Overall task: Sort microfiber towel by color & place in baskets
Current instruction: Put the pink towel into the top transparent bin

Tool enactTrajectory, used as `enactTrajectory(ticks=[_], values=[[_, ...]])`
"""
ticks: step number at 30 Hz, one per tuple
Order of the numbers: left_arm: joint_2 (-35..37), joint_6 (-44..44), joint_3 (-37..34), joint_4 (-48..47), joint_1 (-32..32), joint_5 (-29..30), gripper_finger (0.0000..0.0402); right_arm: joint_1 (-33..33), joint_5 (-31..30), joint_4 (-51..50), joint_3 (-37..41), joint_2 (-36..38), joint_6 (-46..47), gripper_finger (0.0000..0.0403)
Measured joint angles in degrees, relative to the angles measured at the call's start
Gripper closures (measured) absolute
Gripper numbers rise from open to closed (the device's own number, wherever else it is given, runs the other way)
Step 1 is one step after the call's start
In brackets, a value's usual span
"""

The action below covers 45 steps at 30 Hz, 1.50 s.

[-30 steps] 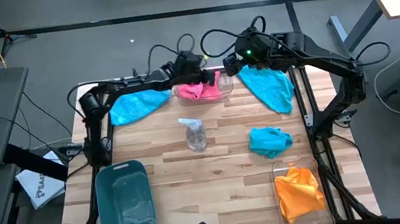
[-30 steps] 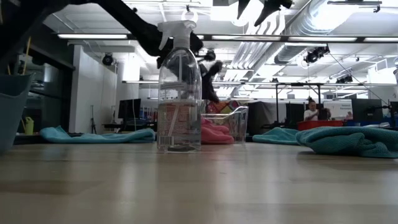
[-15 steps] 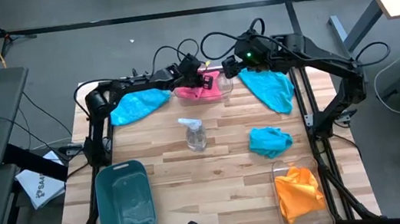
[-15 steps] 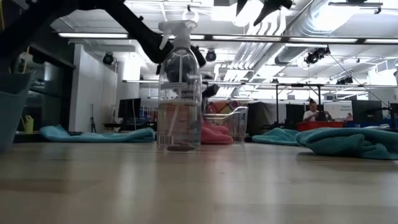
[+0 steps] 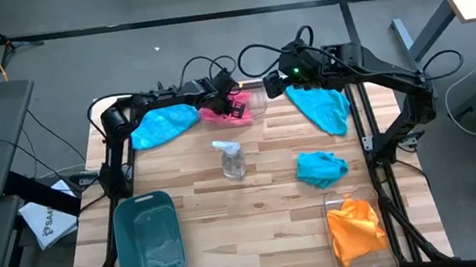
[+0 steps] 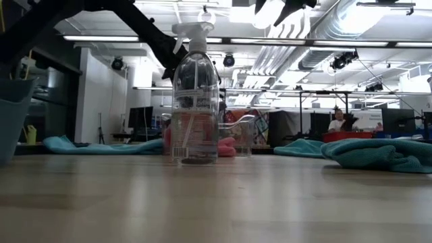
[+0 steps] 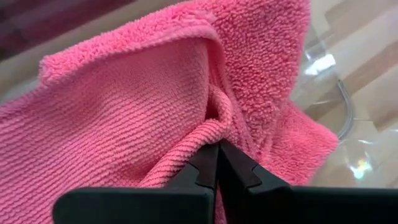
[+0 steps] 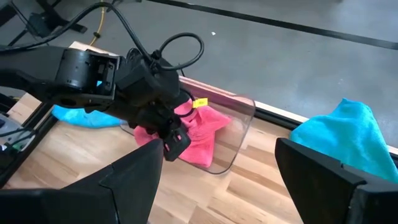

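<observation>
A pink towel (image 5: 220, 113) lies partly in a clear basket (image 5: 257, 103) at the table's far edge. My left gripper (image 5: 236, 106) is shut and pressing on it. My right gripper (image 5: 271, 83) hovers open beside that basket, touching nothing. One teal towel (image 5: 163, 124) lies far left, another (image 5: 320, 106) far right, and a third (image 5: 321, 168) lies bunched at mid right. An orange towel (image 5: 356, 228) fills a second clear basket (image 5: 359, 265) at the near right. A teal basket (image 5: 149, 240) stands at the near left. My left gripper (image 7: 217, 149) presses its two closed fingertips into a fold of the pink towel (image 7: 214, 130), coming slanting down from the table's left. The cloth around the fold is bunched and slack, and its other parts rest in the clear basket (image 7: 339, 93).
A clear spray bottle (image 5: 232, 160) stands upright mid table, just nearward of the pink towel. Bare wood lies between the bottle and the teal basket and along the near edge. Cables loop over both arms at the far edge.
My left gripper has come down and toward the near edge onto the pink towel. The towel has shifted toward the table's left, and the clear basket has slid a little with it. My right gripper has kept open above.
</observation>
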<state>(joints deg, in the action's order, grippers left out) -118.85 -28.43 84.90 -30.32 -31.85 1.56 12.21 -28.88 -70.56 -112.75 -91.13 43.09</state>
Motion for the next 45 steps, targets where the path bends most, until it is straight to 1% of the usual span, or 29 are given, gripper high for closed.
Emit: enactTrajectory(ticks=[6, 11, 16, 19, 22, 25, 27, 29, 32, 35, 37, 39, 41, 43, 45], values=[[-0.5, -0.6, 0.0, -3.0, -0.4, -2.7, 0.0401, 0.0, 0.0, 0.0, 0.0, 0.0, 0.0, 0.0096], [0.2, -1.4, -0.1, -1.1, -0.3, -2.2, 0.0401, 0.0, -0.3, 0.0, 0.0, 0.0, 0.0, 0.0096], [5.0, -1.1, -0.1, 4.0, -0.8, 1.8, 0.0401, 0.0, -1.1, 0.1, 0.0, 0.0, 0.0, 0.0096], [8.6, 1.3, -0.1, 6.8, -0.8, 5.0, 0.0401, 0.0, -1.1, 0.1, 0.0, 0.0, 0.0, 0.0096], [13.0, 4.2, 0.0, 6.7, -0.8, 6.4, 0.0401, 0.0, -1.1, 0.1, 0.0, 0.0, 0.0, 0.0096], [18.1, 8.6, -1.0, 1.9, 0.4, 4.7, 0.0401, 0.0, -1.1, 0.1, 0.0, 0.0, 0.0, 0.0096], [22.5, 10.4, -4.3, 1.1, 1.9, 4.1, 0.0402, 0.0, -1.1, 0.1, 0.0, 0.0, -0.5, 0.0096], [27.4, 8.8, -9.6, 3.5, 3.7, 3.9, 0.0401, 0.0, -1.1, 0.1, 0.0, 0.0, -0.8, 0.0096], [35.5, 3.3, -19.8, 10.5, 6.5, 3.6, 0.0402, 0.0, -1.2, 0.1, 0.4, 0.0, -0.6, 0.0096], [43.5, -4.4, -30.0, 18.3, 9.5, 3.5, 0.0402, 0.1, -1.2, 0.0, 1.1, 0.0, -0.6, 0.0096], [47.4, -9.4, -35.9, 23.1, 11.1, 3.7, 0.0402, 0.2, -1.2, 0.0, 1.1, -0.3, -0.6, 0.0096], [49.3, -13.9, -40.9, 26.1, 12.2, 4.5, 0.0402, 0.2, -1.2, 0.1, 1.1, -0.5, -0.5, 0.0096], [49.2, -17.9, -44.5, 27.8, 12.1, 4.8, 0.0402, 0.2, -1.2, 0.1, 1.1, -0.7, -0.5, 0.0096], [47.9, -20.9, -46.3, 28.2, 11.6, 3.1, 0.0402, 0.2, -1.2, 0.3, 1.1, -0.8, -0.5, 0.0096], [46.0, -21.4, -46.5, 28.8, 11.8, 1.3, 0.0402, 0.2, -1.2, 0.3, 1.1, -0.9, -0.5, 0.0096]])
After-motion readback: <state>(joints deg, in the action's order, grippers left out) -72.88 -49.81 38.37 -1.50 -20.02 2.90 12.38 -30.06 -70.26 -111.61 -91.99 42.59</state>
